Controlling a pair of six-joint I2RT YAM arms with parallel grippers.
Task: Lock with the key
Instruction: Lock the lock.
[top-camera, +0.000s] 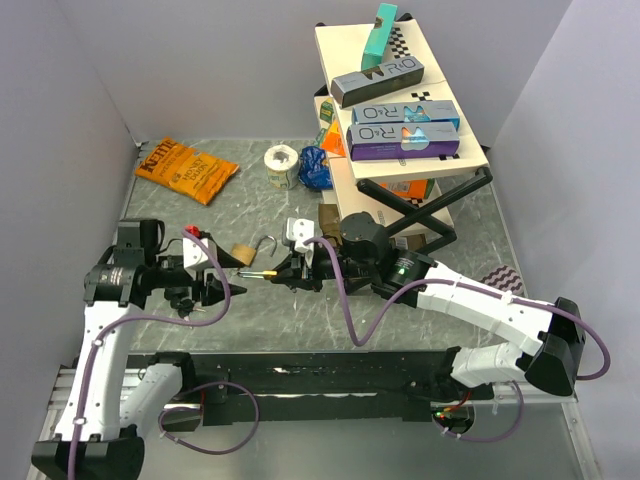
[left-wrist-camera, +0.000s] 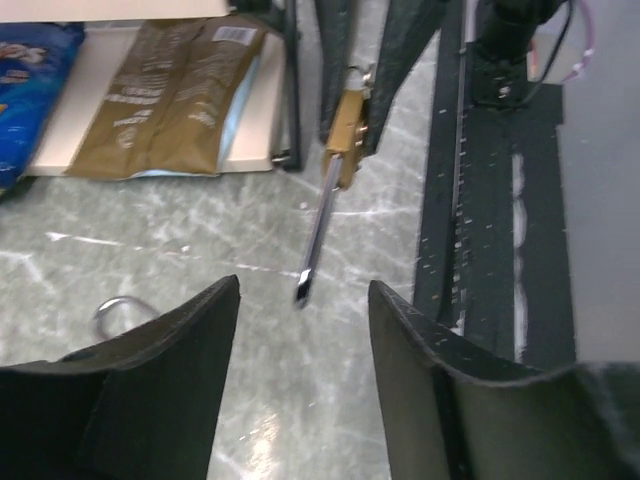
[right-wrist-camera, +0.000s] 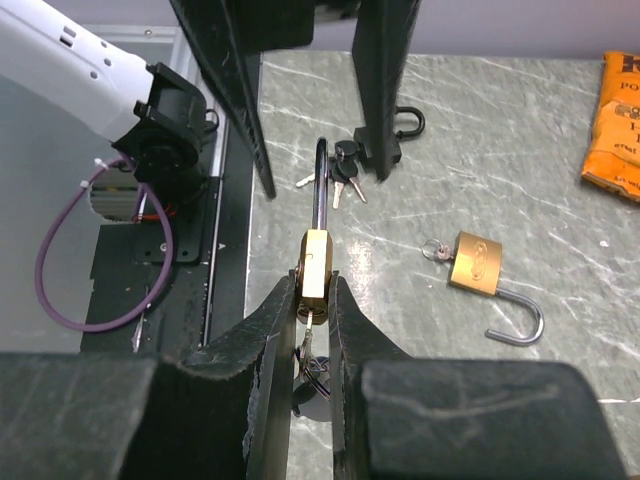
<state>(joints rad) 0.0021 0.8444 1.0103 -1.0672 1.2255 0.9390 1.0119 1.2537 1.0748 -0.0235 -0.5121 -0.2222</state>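
Note:
My right gripper (right-wrist-camera: 315, 285) is shut on a brass padlock (right-wrist-camera: 314, 262), holding it by its flat sides above the table. Its steel shackle (right-wrist-camera: 321, 190) points toward my left gripper (top-camera: 222, 275). A key (right-wrist-camera: 310, 322) sits in the padlock's bottom, with a ring of keys hanging under it. In the left wrist view the same padlock (left-wrist-camera: 347, 125) faces me, and its shackle tip (left-wrist-camera: 304, 285) hovers just ahead of my left gripper (left-wrist-camera: 305, 290), which is open with nothing between its fingers.
A second brass padlock (right-wrist-camera: 476, 264) lies on the table with its shackle swung open, and loose keys (right-wrist-camera: 345, 172) lie further off. An orange chip bag (top-camera: 187, 168), a white tape roll (top-camera: 281, 160), a blue bag (top-camera: 315, 168) and stacked boxes (top-camera: 390, 110) stand at the back.

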